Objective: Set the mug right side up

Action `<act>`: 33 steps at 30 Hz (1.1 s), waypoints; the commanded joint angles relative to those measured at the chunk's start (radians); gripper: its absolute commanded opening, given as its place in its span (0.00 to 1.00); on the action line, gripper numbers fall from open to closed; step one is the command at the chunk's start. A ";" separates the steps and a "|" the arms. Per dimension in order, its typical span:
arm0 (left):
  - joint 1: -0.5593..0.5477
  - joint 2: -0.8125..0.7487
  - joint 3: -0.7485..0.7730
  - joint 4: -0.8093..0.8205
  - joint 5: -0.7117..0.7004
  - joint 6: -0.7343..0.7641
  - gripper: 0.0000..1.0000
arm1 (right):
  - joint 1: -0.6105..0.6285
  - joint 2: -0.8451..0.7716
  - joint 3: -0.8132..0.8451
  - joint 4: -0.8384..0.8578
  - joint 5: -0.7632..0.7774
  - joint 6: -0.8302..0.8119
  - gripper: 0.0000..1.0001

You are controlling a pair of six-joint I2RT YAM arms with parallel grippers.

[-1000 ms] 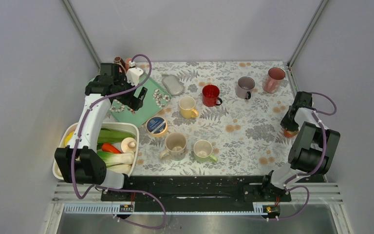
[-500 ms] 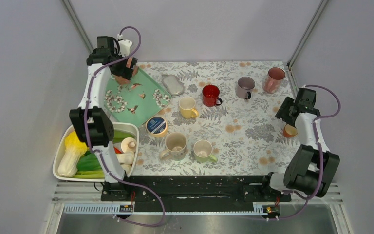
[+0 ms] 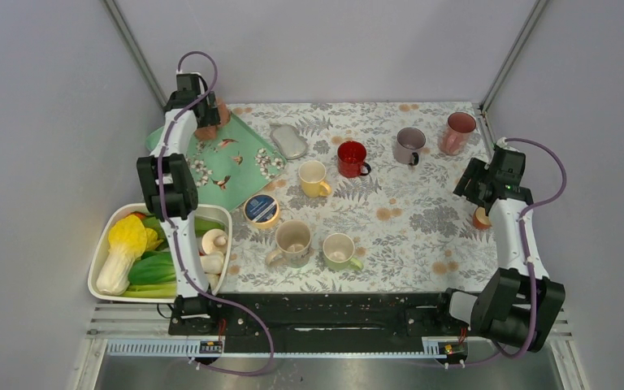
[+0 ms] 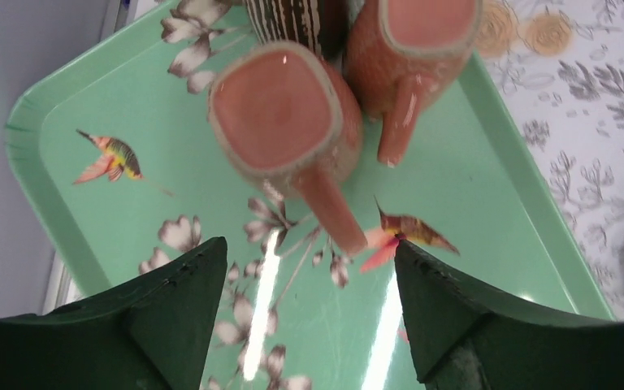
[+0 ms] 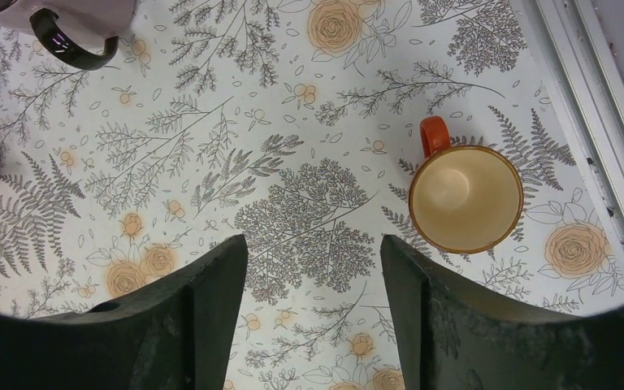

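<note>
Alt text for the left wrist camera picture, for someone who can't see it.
An upside-down salmon mug sits on a mint-green tray printed with birds and flowers, with a second salmon mug beside it and a brown striped vessel behind. The left gripper hovers open, facing the first mug's handle.

No legible text, label or number anywhere.
</note>
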 commanded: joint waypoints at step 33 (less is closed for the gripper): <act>0.123 -0.293 -0.327 0.089 0.377 -0.070 0.00 | 0.080 -0.137 -0.018 0.044 -0.170 0.007 0.68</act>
